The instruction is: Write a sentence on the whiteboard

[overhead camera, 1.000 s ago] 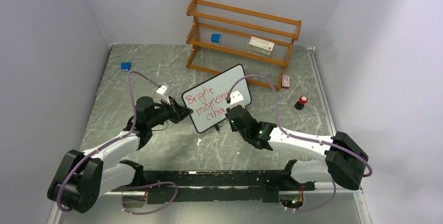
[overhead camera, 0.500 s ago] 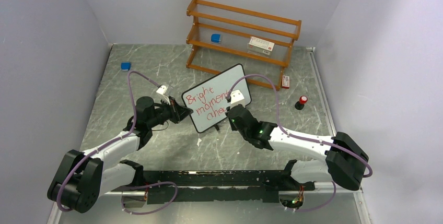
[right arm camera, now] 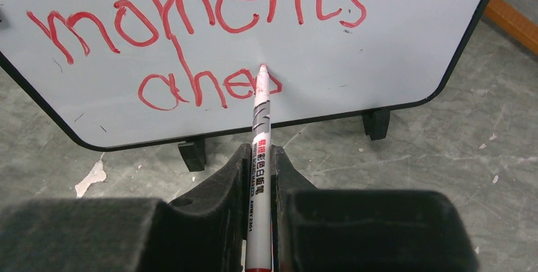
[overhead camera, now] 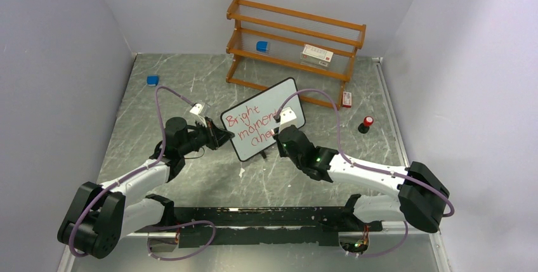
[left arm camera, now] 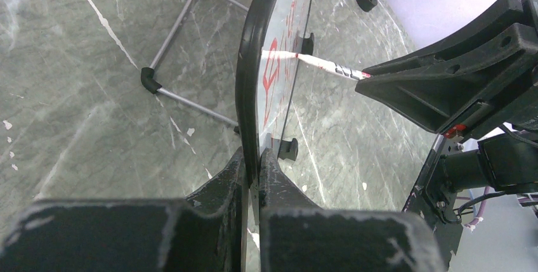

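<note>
Left fingers (left arm camera: 219,186) clamp the whiteboard (right arm camera: 393,31), right fingers (right arm camera: 222,183) pinch the marker (right arm camera: 261,126); pressing too hard could shift the whiteboard, warping letters (right arm camera: 190,88).

The whiteboard (overhead camera: 263,120), white, black-framed and round-cornered, is stood near upright on small black feet and is inscribed in red "Bright moments ahe".

Whiteboard (right arm camera: 393,44): white face, thin black frame, red handwriting.
Marker (right arm camera: 259,151): white barrel, black print, red-tinged tip.
Table (overhead camera: 186,171): grey-green marbling, white veins.
Shelf (overhead camera: 295,15): orange-brown wood.
Cables (overhead camera: 158,113): purple.
Small block (overhead camera: 152,80): blue.
</note>
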`<state>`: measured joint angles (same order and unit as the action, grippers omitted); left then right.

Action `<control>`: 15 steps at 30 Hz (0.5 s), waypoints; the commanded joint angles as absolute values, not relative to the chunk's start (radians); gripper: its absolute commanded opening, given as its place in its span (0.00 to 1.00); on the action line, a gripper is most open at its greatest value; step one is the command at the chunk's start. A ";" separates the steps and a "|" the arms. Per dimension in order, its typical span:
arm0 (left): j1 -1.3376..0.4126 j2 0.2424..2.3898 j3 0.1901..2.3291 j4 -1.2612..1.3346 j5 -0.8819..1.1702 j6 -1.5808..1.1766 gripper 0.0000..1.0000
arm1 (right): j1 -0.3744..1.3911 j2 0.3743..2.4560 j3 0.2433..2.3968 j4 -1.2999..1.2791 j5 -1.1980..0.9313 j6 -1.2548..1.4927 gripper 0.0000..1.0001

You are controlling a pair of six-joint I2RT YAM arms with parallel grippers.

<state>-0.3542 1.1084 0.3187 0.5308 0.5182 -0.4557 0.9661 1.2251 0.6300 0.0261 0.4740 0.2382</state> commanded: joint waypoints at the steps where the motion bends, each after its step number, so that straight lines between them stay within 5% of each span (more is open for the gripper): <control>1: -0.351 1.111 0.334 0.477 0.457 -0.407 0.05 | 0.959 1.228 0.656 0.039 0.485 0.238 0.00; 15: -0.351 1.112 0.334 0.475 0.450 -0.411 0.05 | 0.934 1.234 0.620 0.003 0.478 0.275 0.00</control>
